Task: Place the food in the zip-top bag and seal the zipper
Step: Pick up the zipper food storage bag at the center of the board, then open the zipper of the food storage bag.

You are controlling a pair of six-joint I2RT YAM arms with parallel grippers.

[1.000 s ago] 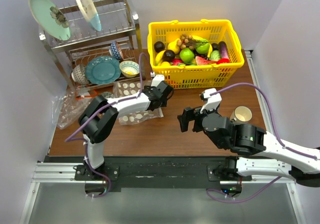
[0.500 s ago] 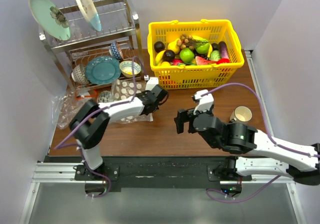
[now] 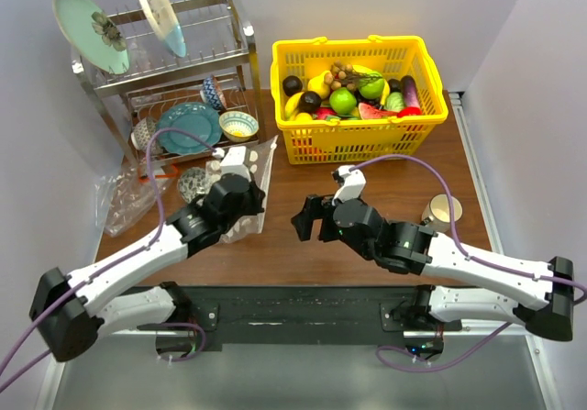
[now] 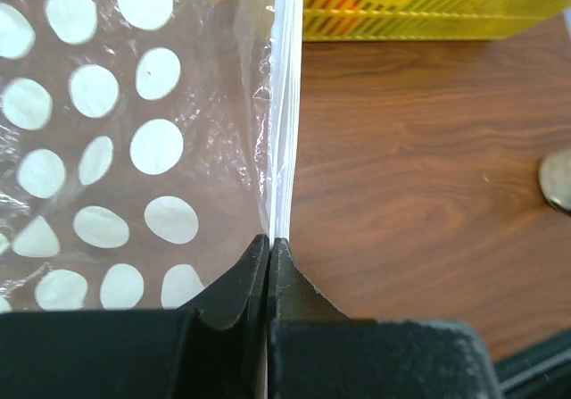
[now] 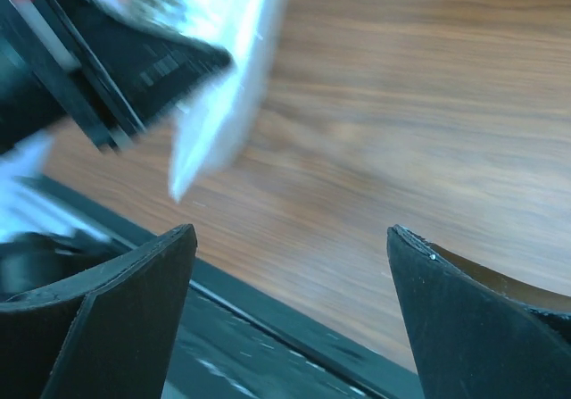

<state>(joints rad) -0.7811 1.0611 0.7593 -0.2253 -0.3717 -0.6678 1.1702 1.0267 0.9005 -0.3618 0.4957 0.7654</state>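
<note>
The zip-top bag (image 3: 260, 173) is clear plastic with white dots (image 4: 152, 149). It stands lifted on edge left of the table's middle. My left gripper (image 3: 249, 199) (image 4: 269, 240) is shut on the zipper (image 4: 285, 131), the thin straight strip along the bag's edge. My right gripper (image 3: 307, 219) (image 5: 293, 231) hangs open and empty just right of the bag, whose corner (image 5: 210, 140) shows blurred ahead of it. The food lies in the yellow basket (image 3: 367, 139): green apples (image 3: 343, 101) (image 3: 371, 87) and a tan-brown ball cluster (image 3: 341, 72).
A dish rack (image 3: 174, 80) with plates and bowls stands at the back left. Crumpled clear plastic (image 3: 124, 199) lies at the table's left edge. A mug (image 3: 443, 210) sits by the right arm. The basket also holds bananas and a dark eggplant.
My left gripper shut on the bag's edge strip and drew back toward the near left, lifting the bag on edge. The right gripper moved left toward the bag.
</note>
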